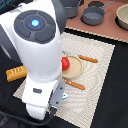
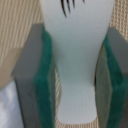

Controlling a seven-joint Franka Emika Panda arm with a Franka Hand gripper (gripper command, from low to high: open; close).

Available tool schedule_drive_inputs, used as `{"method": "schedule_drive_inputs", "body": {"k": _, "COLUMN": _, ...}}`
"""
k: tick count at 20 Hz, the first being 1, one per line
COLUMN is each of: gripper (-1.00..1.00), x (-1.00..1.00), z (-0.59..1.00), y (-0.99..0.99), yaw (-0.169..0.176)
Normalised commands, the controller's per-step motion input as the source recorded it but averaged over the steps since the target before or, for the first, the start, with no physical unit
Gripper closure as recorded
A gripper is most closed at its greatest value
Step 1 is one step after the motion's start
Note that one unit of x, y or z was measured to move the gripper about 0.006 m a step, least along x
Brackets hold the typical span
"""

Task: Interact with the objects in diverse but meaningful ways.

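We hold the fish (image 2: 75, 60) pinched between the gripper (image 2: 75, 75) pads, so we should set it down and let go.

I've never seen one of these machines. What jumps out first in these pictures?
The big white arm fills the exterior view's left, looming over a striped mat. Beside it sits a red tomato on a tan plate; a bread loaf lies on the left. Up close, the claw has its green pads either side of a white fish.
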Motion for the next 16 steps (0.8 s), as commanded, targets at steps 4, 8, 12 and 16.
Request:
{"method": "schedule_drive_inputs", "body": {"k": 4, "gripper": -1.0, "x": 0.0, "z": 0.17, "y": 0.0, "yaw": 0.013}}
{"method": "schedule_drive_inputs", "body": {"k": 8, "gripper": -1.0, "x": 0.0, "z": 0.67, "y": 0.1, "yaw": 0.003}}
{"method": "schedule_drive_inputs", "body": {"k": 12, "gripper": -1.0, "x": 0.07, "z": 0.97, "y": 0.48, "yaw": 0.001}}
{"method": "schedule_drive_inputs", "body": {"k": 16, "gripper": -1.0, "x": 0.19, "z": 0.91, "y": 0.8, "yaw": 0.01}}
